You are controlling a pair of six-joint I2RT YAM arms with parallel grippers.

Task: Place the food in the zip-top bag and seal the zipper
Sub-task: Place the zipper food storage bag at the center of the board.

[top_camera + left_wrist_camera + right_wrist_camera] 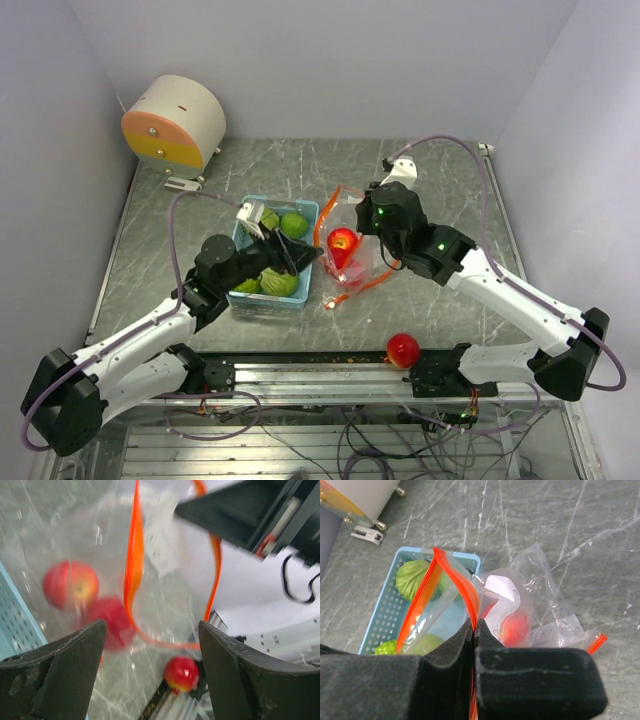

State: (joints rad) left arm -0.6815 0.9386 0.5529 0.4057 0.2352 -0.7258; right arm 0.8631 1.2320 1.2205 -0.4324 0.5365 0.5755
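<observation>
- Food, top external view: one red apple (342, 242) sits inside the zip-top bag (355, 272) at mid-table. A loose apple (403, 349) lies at the near table edge, well apart from the bag. A green cabbage head (279, 283) and a lime (294, 224) lie in the light blue tray (268, 303), just left of the bag.
- Same view: the left gripper (300, 258) hangs over the tray's right rim beside the bag's mouth. The right gripper (368, 215) is at the bag's far edge. A white-and-orange drum (175, 120) stands at the far left corner.
- Left wrist view: the left gripper (152, 625) has its jaws wide apart and grips nothing. Beyond them the zip-top bag (165, 565) shows its orange zipper looped open. Two blurred red shapes, one clearly an apple (70, 585), show through the film. The loose apple (181, 672) lies lower down and a tray (15, 625) corner shows at left.
- Right wrist view: the right gripper (475, 630) has its fingers pressed together on the bag's orange zipper strip. The zip-top bag (545, 605) holds a red piece. A cabbage head (412, 577) lies in the tray (385, 610) behind.
</observation>
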